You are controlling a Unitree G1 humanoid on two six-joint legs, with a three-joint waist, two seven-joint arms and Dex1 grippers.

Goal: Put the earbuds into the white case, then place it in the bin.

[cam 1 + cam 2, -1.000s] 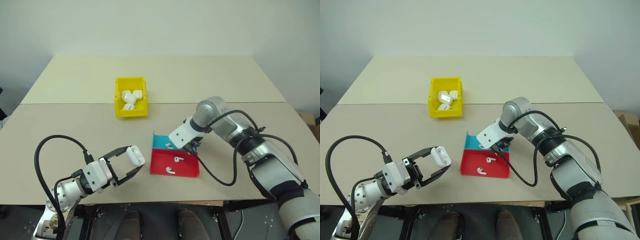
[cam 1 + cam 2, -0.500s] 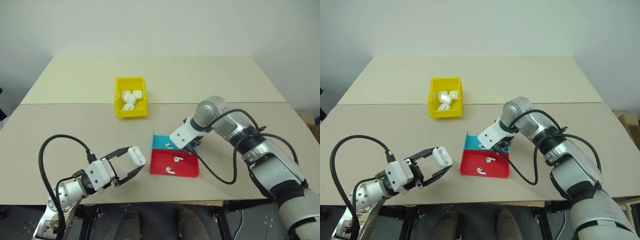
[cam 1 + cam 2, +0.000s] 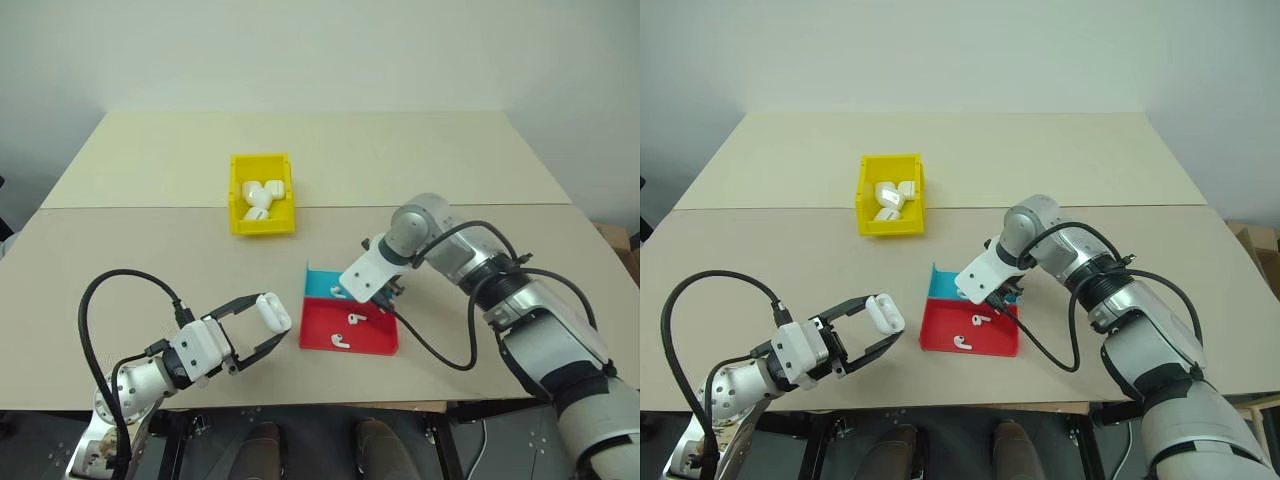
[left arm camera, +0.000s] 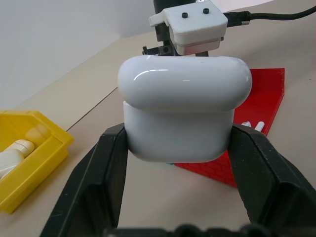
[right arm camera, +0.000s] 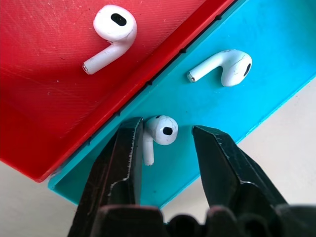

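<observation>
My left gripper point(image 3: 272, 322) hovers over the table's near left, shut on the white case point(image 4: 182, 113), whose lid is open. My right gripper point(image 5: 168, 127) points down into the blue tray point(image 5: 276, 29) and is open. One earbud point(image 5: 160, 131) lies between its fingers, with its stem against one finger. A second earbud point(image 5: 224, 66) lies farther along the blue tray. Two earbuds point(image 3: 355, 319) point(image 3: 340, 341) lie in the red tray point(image 3: 375, 342). The yellow bin point(image 3: 237, 190) stands behind, at the table's middle left.
Several white cases point(image 3: 262, 197) lie in the bin. The red tray overlaps the blue one near the table's front edge. A seam point(image 3: 150, 207) runs across the beige tabletop behind the trays. A black cable point(image 3: 440, 350) loops off my right wrist beside the red tray.
My right wrist has tipped a little over the blue tray and its fingers look slightly closer together. The left gripper and the case have stayed put.
</observation>
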